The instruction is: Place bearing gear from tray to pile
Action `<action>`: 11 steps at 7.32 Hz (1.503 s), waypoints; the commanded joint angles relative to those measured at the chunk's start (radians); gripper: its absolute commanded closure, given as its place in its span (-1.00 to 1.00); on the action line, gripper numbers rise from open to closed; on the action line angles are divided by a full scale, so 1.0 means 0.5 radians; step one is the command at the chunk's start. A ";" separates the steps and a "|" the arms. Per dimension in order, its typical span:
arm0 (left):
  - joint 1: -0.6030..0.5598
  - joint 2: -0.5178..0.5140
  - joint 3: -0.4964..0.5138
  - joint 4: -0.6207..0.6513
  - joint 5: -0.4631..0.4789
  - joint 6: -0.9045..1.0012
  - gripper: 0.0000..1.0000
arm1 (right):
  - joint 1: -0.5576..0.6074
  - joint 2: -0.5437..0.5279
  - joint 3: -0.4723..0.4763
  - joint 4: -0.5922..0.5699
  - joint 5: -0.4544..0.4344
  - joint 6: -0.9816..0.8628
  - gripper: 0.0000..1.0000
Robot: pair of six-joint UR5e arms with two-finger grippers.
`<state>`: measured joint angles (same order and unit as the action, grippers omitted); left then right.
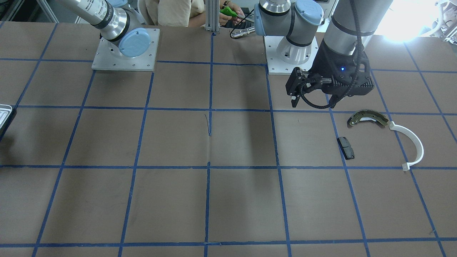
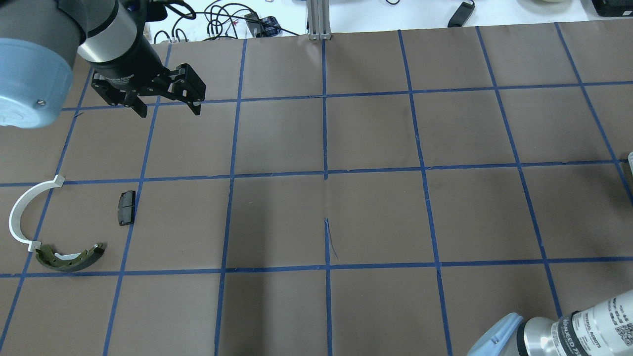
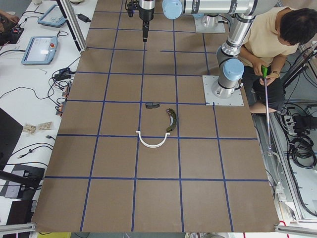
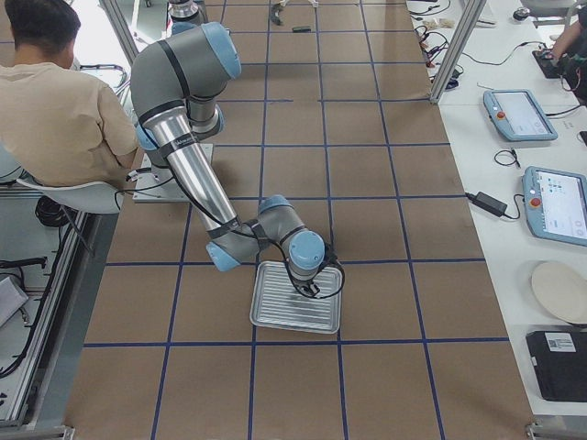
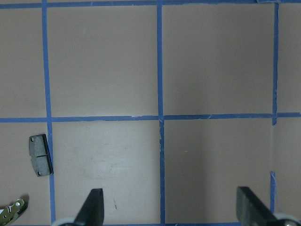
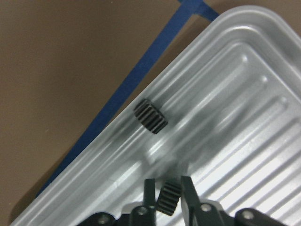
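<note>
The bearing gear (image 6: pixel 170 197) was gripped by the right gripper (image 6: pixel 166 184) in the tray (image 6: pixel 244 84) at the bench's right edge; the left gripper (image 2: pixel 168 106) was open high above the bench. The gear could be dropped if pinched off-centre.

Robotics lab. Two industrial arms (image 4: pixel 183 156) bolted via metal base plates (image 1: pixel 107 60) onto big desk (image 3: pixel 158 198), brown cover, blue tape grid (image 1: pixel 210 167). White side benches (image 4: pixel 477 156) with teach pendants (image 4: pixel 519 114), loose cables (image 2: pixel 217 15). Aluminium extrusion post (image 2: pixel 319 20). Operator (image 3: pixel 270 39) seated beside arm bases.
</note>
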<state>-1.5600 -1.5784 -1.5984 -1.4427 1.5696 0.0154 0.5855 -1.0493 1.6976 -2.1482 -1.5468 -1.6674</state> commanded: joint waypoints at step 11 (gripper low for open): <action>0.000 0.000 0.006 0.002 0.002 0.009 -1.00 | 2.119 -0.805 0.231 0.442 0.236 3.794 0.90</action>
<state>-1.5595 -1.5787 -1.5959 -1.4419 1.5708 0.0205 1.5051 -1.5207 1.8126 -1.8204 -1.4842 -0.0202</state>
